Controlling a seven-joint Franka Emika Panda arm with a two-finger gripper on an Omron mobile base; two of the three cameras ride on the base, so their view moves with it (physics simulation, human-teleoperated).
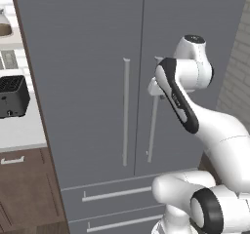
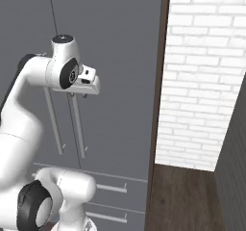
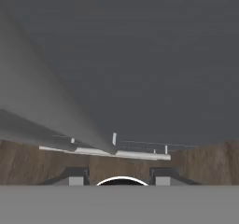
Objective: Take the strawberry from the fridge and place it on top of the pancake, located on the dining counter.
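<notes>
The fridge (image 1: 93,82) fills the scene, both grey doors closed, so the strawberry is hidden. The pancake and the dining counter are out of view. My gripper (image 1: 155,89) hangs fingers-down at the top of the right door's long silver handle (image 1: 153,130), close to the door face. From the right it shows as the gripper (image 2: 79,94) just over that handle (image 2: 78,129). In the hand view the handle (image 3: 56,111) runs away to the upper left, beside the gripper (image 3: 120,176), whose fingertips stand apart with nothing between them.
The left door's handle (image 1: 126,111) hangs beside the right one, with two drawers (image 1: 112,194) below. A black toaster (image 1: 12,96) sits on the wall counter to the left. A white brick wall (image 2: 202,76) and wooden floor (image 2: 185,196) lie to the fridge's right.
</notes>
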